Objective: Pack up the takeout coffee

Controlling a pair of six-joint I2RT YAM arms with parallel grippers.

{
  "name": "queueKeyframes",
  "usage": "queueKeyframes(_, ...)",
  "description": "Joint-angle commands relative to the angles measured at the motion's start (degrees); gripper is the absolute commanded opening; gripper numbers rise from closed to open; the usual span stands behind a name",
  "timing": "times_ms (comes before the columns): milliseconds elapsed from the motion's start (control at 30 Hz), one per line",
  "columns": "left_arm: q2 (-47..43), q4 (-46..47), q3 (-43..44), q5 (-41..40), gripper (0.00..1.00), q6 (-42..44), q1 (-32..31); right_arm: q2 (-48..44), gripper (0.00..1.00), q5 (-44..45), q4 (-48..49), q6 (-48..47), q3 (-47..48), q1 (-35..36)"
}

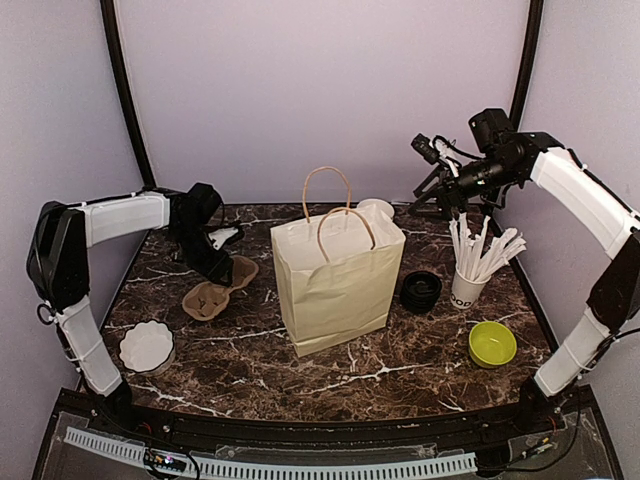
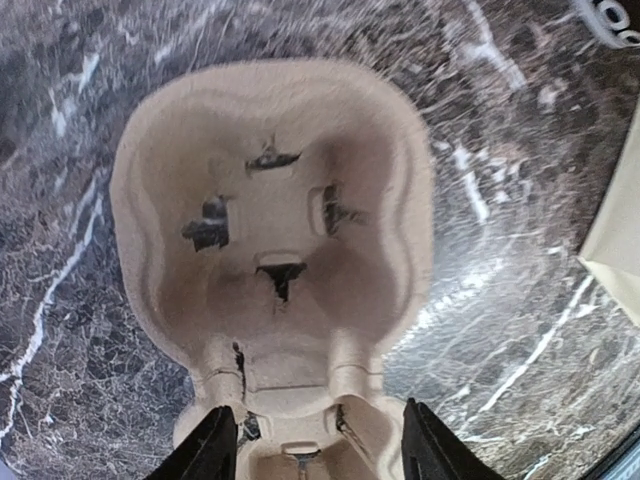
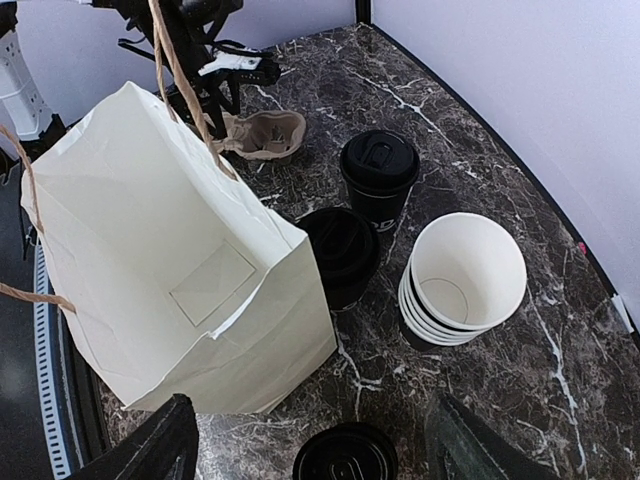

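Observation:
Two takeout coffee cups with black lids stand behind the paper bag (image 3: 170,270): one (image 3: 378,175) farther back, one (image 3: 340,250) touching the bag's corner. In the top view the bag (image 1: 335,280) hides both. My left gripper (image 2: 315,450) is open, its fingers (image 2: 212,448) on either side of the near pocket of the brown pulp cup carrier (image 2: 270,220), which lies flat on the table left of the bag (image 1: 215,293). My right gripper (image 3: 310,452) is open and empty, raised above the back right of the table (image 1: 432,200).
A stack of empty cups (image 3: 465,275) stands beside the coffees. Loose black lids (image 1: 421,290), a cup of white sticks (image 1: 470,280) and a green bowl (image 1: 492,343) sit right of the bag. A white fluted dish (image 1: 147,345) is at the front left.

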Motion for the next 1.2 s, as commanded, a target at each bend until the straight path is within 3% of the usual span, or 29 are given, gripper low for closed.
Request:
queueKeyframes(0,2.18,-3.01,2.24,-3.9,0.59,-0.19,0.1,-0.5,0.79,-0.97,-0.01,-0.15,0.28,0.44)
queueKeyframes(400,5.31,-3.96,2.93,-6.31,0.52,-0.49,0.1,0.08,0.78,-0.79,-0.17,-0.15,0.38,0.5)
queueKeyframes(967,7.71,-5.34,5.52,-3.1,0.38,-0.78,0.1,-0.02,0.79,-0.09,-0.15,-0.21,0.18,0.53)
queueKeyframes(1167,7.28,-5.44,5.02,-3.82,0.41,-1.21,0.1,0.27,0.78,-0.27,-0.32,-0.15,0.62,0.6)
